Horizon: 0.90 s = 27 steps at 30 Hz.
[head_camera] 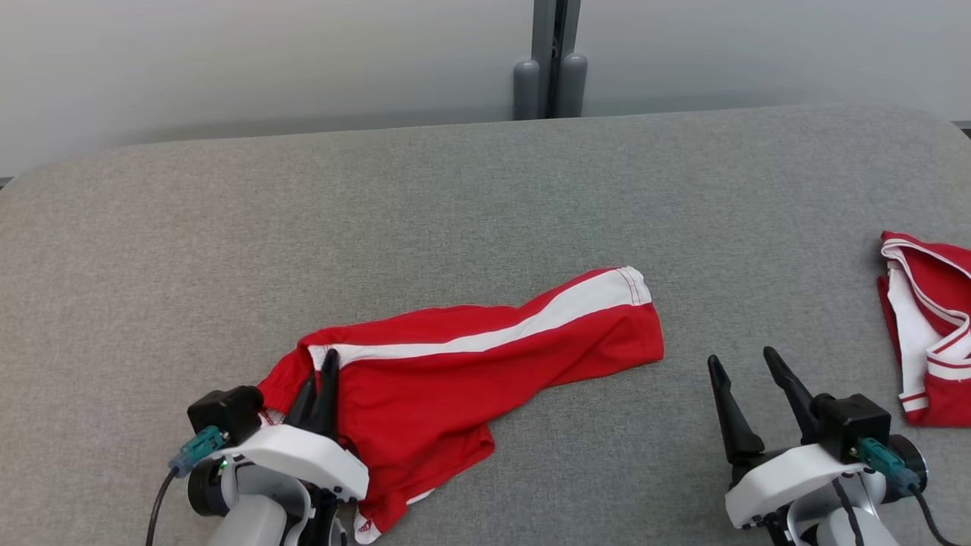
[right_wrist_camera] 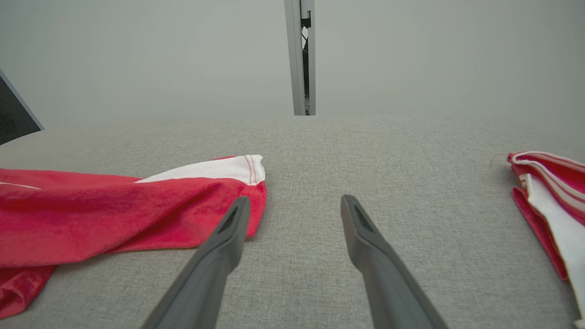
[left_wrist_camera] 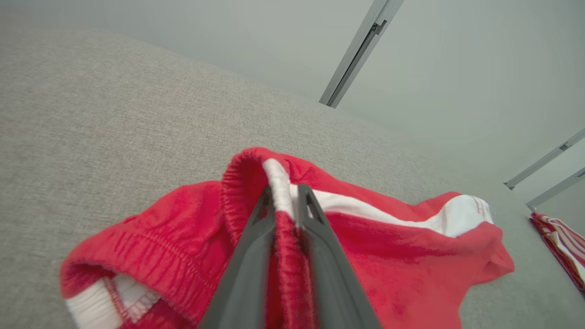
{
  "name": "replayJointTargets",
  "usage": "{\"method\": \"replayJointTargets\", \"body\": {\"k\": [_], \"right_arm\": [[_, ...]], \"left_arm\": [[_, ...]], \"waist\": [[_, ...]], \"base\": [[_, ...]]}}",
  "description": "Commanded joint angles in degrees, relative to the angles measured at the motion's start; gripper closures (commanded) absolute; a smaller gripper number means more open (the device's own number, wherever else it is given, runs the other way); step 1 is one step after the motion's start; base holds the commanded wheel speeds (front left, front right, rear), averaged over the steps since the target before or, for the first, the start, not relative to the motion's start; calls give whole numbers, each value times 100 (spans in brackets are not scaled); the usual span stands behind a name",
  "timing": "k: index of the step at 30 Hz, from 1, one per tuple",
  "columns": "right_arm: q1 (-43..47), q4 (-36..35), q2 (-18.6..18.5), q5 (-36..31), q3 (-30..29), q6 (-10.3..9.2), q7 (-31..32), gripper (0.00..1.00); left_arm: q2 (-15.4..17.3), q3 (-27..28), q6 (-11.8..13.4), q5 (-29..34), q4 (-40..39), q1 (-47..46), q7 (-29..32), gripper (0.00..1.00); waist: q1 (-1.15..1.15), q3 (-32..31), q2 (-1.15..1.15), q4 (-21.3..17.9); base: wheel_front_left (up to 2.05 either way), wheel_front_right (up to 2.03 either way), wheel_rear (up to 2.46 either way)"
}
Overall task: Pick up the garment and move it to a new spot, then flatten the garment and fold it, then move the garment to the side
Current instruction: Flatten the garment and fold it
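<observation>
Red shorts with a white side stripe lie crumpled across the grey table, one leg reaching up and right. My left gripper is shut on the elastic waistband at the garment's left end; in the left wrist view the band is pinched between both fingers of the left gripper. My right gripper stands open over bare table, to the right of the leg hem. In the right wrist view the right gripper has nothing between its fingers, and the shorts' hem lies just left of them.
A second red and white garment lies folded at the table's right edge, also in the right wrist view as folded cloth. The grey padded table stretches far back to a pale wall with a grey post.
</observation>
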Motion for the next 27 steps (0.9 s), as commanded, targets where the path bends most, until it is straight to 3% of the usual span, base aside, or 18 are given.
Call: {"method": "replayJointTargets", "body": {"k": [1, 19, 27], "right_arm": [[-82, -27, -30, 39, -47, -2, 3, 0], [-500, 245, -32, 799, 81, -2, 2, 0], [-1390, 1310, -45, 908, 473, -1, 2, 0]], "left_arm": [[32, 41, 38, -18, -79, -56, -8, 100], [28, -159, -104, 982, -688, 978, -7, 100], [29, -259, -124, 963, -678, 866, -7, 100]], "waist": [[0, 4, 0, 24], [0, -8, 0, 876], [0, 226, 0, 1153]], "base": [[0, 0, 0], [0, 0, 0], [0, 0, 0]]}}
